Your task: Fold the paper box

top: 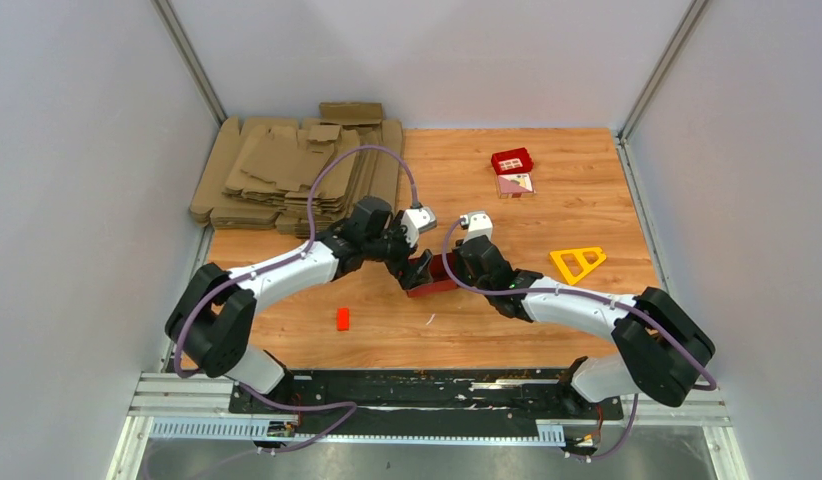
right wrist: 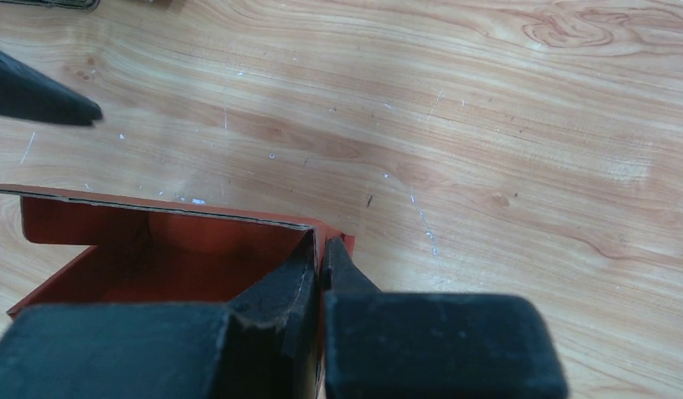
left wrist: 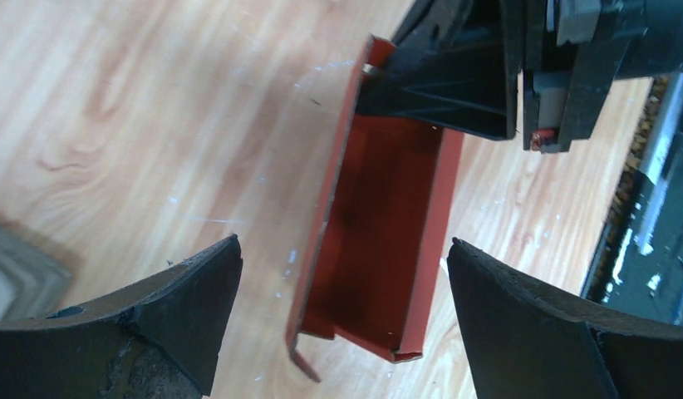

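The paper box [top: 432,279] is bright red thin card, partly folded into an open trough, at the middle of the wooden table between both arms. In the left wrist view the paper box [left wrist: 375,241] lies between my open left fingers, untouched, with a loose flap at its near end. My left gripper [top: 415,268] is open around its left end. My right gripper [top: 453,268] is shut on the box's right end wall; in the right wrist view my right gripper [right wrist: 322,249] pinches that wall [right wrist: 321,237], one finger inside, one outside.
A stack of brown cardboard sheets [top: 287,170] lies at the back left. A small red tile with a window pattern [top: 512,161] and a pink card [top: 515,184] sit at the back right. A yellow triangle [top: 578,262] lies right; a small red block [top: 342,319] lies front left.
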